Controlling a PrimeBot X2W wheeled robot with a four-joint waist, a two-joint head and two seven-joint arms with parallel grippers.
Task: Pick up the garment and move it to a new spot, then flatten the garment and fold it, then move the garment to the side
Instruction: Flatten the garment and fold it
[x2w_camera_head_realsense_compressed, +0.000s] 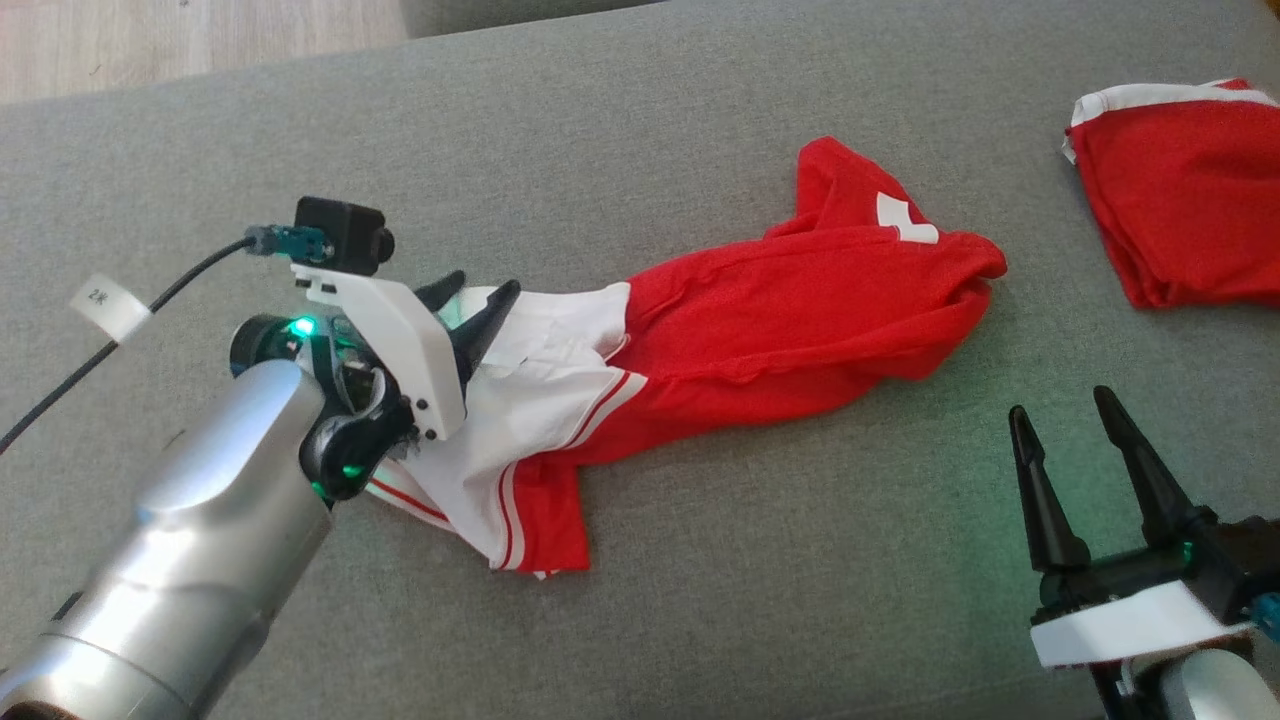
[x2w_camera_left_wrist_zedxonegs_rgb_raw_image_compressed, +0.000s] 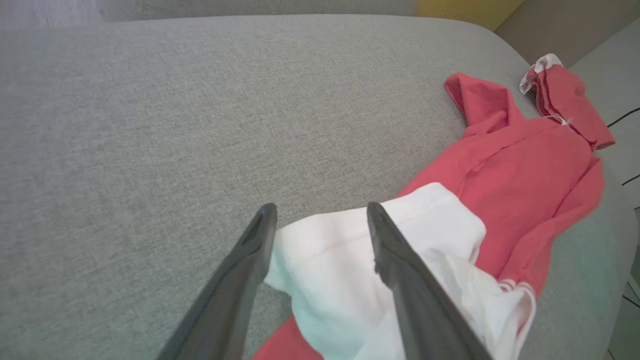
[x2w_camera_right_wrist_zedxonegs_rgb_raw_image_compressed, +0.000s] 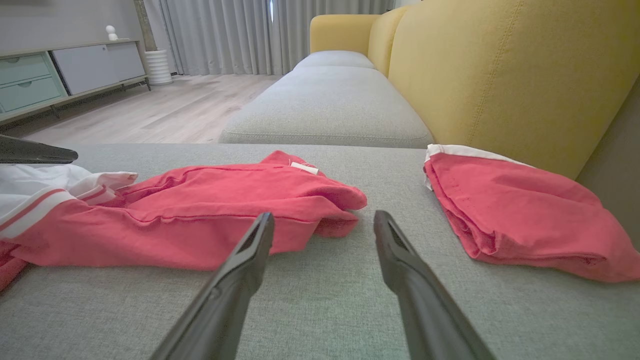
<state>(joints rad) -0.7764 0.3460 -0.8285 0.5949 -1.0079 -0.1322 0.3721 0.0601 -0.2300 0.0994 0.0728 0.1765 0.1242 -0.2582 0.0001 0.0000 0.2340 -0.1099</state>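
Hovering low over the left part of the grey cushion (x2w_camera_head_realsense_compressed: 700, 120), the left claw (x2w_camera_head_realsense_compressed: 483, 287) has its two dark fingers spread wide, clamped on nothing. The garment (x2w_camera_head_realsense_compressed: 780, 320) begins right at those fingers. Its white end, edged with red stripes, lies under the claw and between its tips. In the left wrist view the white cloth fills the gap of the left claw (x2w_camera_left_wrist_zedxonegs_rgb_raw_image_compressed: 320, 210) and bunches up past the right-hand finger. Whether the tips touch the fabric I cannot tell.

From there the garment (x2w_camera_left_wrist_zedxonegs_rgb_raw_image_compressed: 520, 180) runs away from the claw to the right as a long, rumpled red body, lying loose and unfolded on the cushion. A red sleeve sticks out below the white part, just beside the claw's wrist. The far end carries a small white tag (x2w_camera_head_realsense_compressed: 905, 218), well apart from the left claw.

Further right, the right claw (x2w_camera_head_realsense_compressed: 1060, 403) stands above bare cushion, its fingers also apart and empty. In the right wrist view the garment (x2w_camera_right_wrist_zedxonegs_rgb_raw_image_compressed: 210, 200) lies ahead and left of the right claw (x2w_camera_right_wrist_zedxonegs_rgb_raw_image_compressed: 322, 216), with its nearest red fold near the left finger's tip but not touching it.

Beyond and right of that claw lies a second red garment (x2w_camera_head_realsense_compressed: 1190, 190), folded with a white edge, separate from the first. In the right wrist view it sits against the yellow backrest (x2w_camera_right_wrist_zedxonegs_rgb_raw_image_compressed: 500, 75).
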